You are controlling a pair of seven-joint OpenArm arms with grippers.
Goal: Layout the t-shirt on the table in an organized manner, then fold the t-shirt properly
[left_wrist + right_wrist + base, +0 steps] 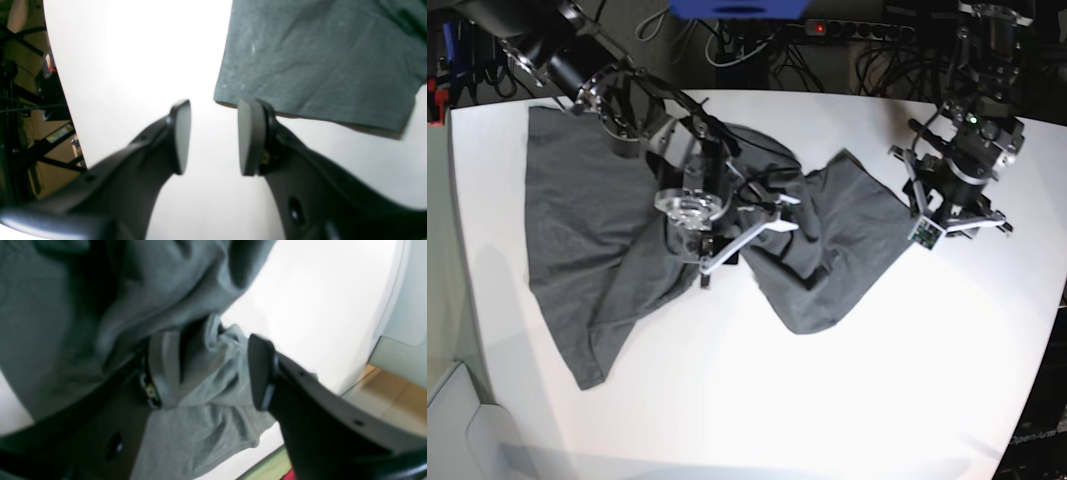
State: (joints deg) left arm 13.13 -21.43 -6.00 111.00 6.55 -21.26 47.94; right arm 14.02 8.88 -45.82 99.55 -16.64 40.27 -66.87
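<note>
**Right now: shirt rumpled mid-table, one arm hovering over it, the other standing off**

And here we are with the t-shirt (577,230) sprawled across the white table (827,400), nowhere near flat. Its broad body lies spread toward the left of the base view, while the middle is bunched into dark ridges and a second lobe (847,215) trails off to the right, ending in a blunt corner.

The right gripper (213,373) is hovering above those folds. From its wrist camera the jaws stand apart with a wad of grey cloth lying below the pads (165,368), not held between them.

Over on the other side, the left gripper (213,136) hangs above bare table just beside a sleeve hem. Its jaws are parted with only white tabletop between them, one pad (248,136) right at the hem's edge. In the base view that arm (957,170) sits just clear of the shirt's right lobe.
</note>
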